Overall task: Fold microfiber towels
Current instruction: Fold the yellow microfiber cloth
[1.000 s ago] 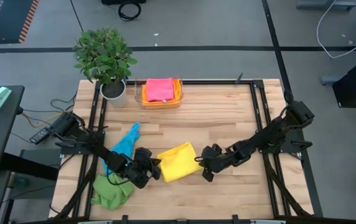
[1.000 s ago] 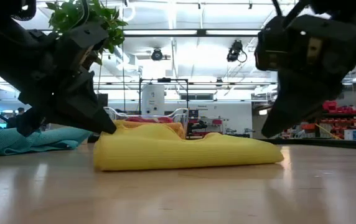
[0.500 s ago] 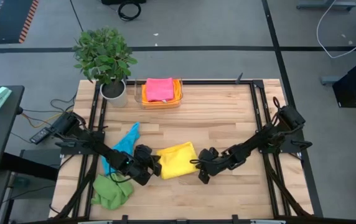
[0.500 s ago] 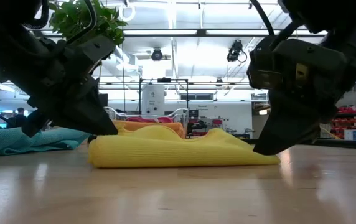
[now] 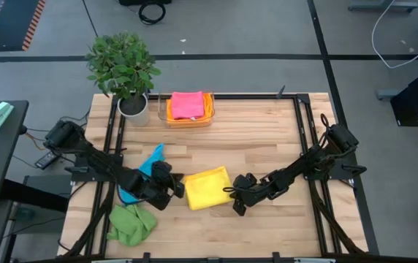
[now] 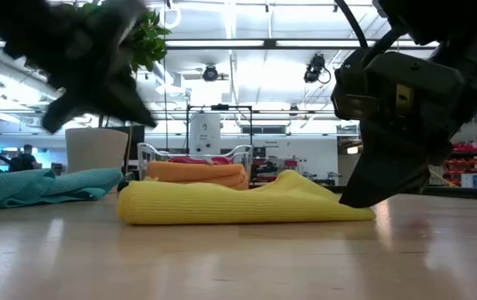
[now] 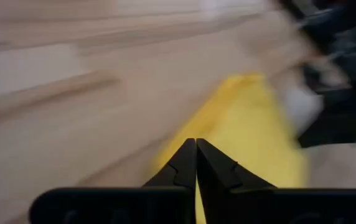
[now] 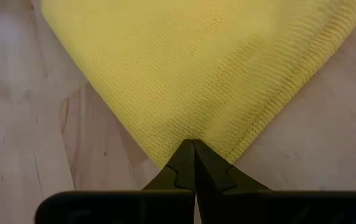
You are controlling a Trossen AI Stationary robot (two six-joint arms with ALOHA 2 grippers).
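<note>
A folded yellow towel (image 5: pixel 207 188) lies flat near the middle of the wooden table (image 5: pixel 267 146), its long axis running roughly left to right, slightly tilted. The right gripper (image 5: pixel 236 202) sits at the towel's right corner, jaws closed on that corner. The left gripper (image 5: pixel 177 186) is raised just beside the towel's left edge, jaws closed and empty. A blue towel (image 5: pixel 145 170) and a crumpled green towel (image 5: pixel 131 225) lie to the left. At the table's far edge, a wire basket (image 5: pixel 190 117) holds a folded pink towel (image 5: pixel 187 104) on top of an orange towel, beside a potted plant (image 5: pixel 123 69).
</note>
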